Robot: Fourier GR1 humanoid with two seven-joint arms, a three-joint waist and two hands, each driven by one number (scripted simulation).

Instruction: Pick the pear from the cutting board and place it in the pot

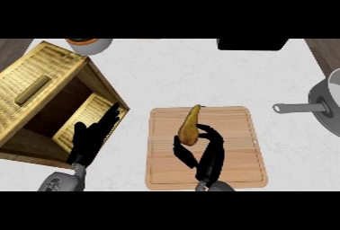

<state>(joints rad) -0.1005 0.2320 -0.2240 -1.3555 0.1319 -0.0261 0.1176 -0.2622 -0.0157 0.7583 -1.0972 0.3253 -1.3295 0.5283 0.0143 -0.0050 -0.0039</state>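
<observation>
A yellow-brown pear [190, 126] shows over the wooden cutting board [232, 148], stem end pointing away from me. My right hand [204, 152] comes in from the lower edge over the board, its fingers and thumb curled round the pear's wide end. The grey pot [330, 101] sits at the right edge of the view, partly cut off, with its handle [299, 108] pointing left toward the board. My left hand [93, 134] rests open at the lower left, fingers up, in front of the wooden box.
A large open wooden box [46, 90] lies on its side at the left. A potted plant [90, 44] stands at the back left and a black object [252, 43] at the back centre. White counter lies between the board and the pot.
</observation>
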